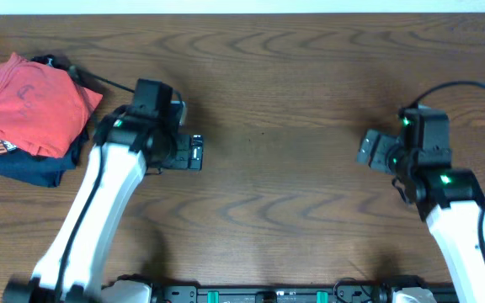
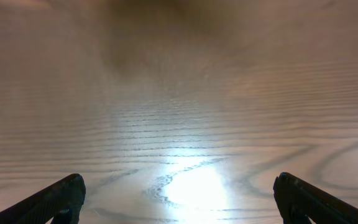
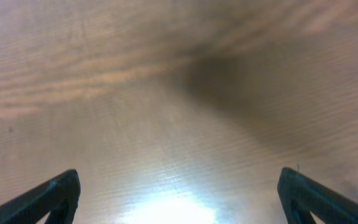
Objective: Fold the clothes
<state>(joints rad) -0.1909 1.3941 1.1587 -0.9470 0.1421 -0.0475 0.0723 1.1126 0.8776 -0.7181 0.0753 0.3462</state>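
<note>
A dark wood-grain table (image 1: 293,76) fills the frame, its middle showing only bare boards. We find the shirt (image 1: 32,101) at the far left corner, drawn into a compact, roughly squared bundle. It lies on top of a dark garment (image 1: 19,164), whose edge shows beneath it on the near side. We read that spot as a stacking place, kept off the working middle, and we judge the folding done or close to it. The bundle's edges look a little loose. The left gripper (image 1: 194,154) hangs over bare wood to the right of the pile, near it but apart, and points toward the centre. Its wrist view shows both fingers (image 2: 64,196) spread wide with nothing between them. The right gripper (image 1: 367,148) faces it from well across the table, its fingers (image 3: 58,193) also parted and empty above the grain. With both arms turned inward and jaws wide, we take the pose as a neutral one, ready either to reach left for the pile or to rest.
</note>
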